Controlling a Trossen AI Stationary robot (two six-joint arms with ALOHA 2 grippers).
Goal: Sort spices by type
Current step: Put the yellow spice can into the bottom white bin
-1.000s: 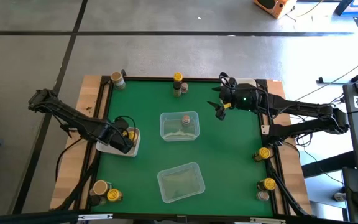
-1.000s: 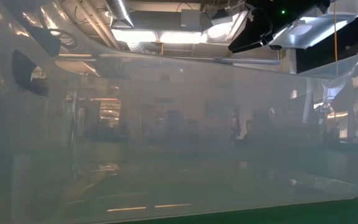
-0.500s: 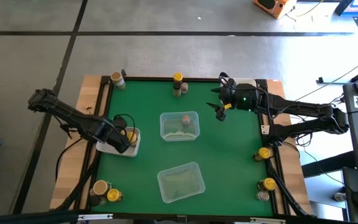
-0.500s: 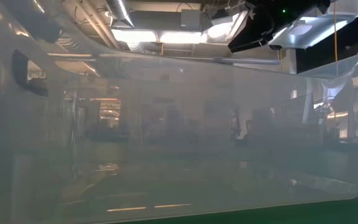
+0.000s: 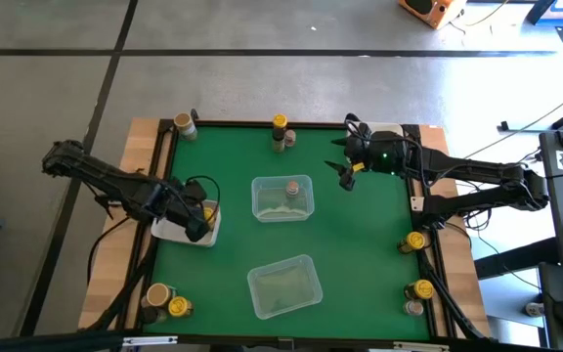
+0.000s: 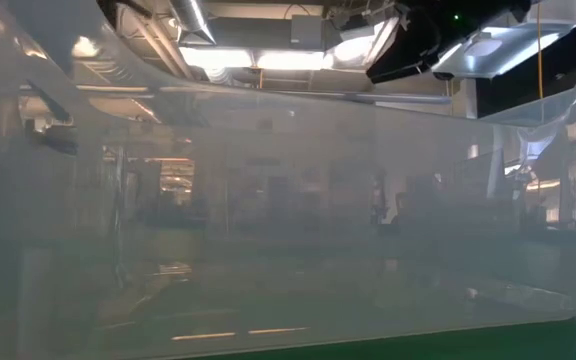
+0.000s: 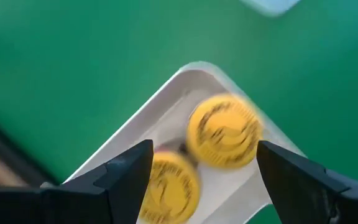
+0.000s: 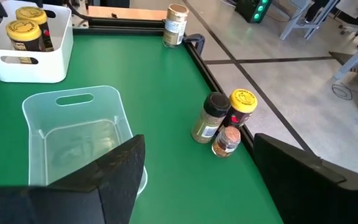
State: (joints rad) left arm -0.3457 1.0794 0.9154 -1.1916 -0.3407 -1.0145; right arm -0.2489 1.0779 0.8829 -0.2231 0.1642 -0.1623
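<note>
Two yellow-lidded spice jars (image 7: 224,131) upright in white tray (image 7: 166,106), axes vertical; left gripper (image 7: 204,180) spread above them; right gripper (image 5: 346,173) spread, empty.

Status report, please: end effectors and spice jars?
Left end effector open above two yellow-lidded jars in white tray. Right end effector open, holding nothing. Nothing in the way.

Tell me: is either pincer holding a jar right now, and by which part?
Nothing is held. The left pincer stands open above the two yellow-lidded jars in the white tray. The right pincer is open over the mat, empty.
</note>
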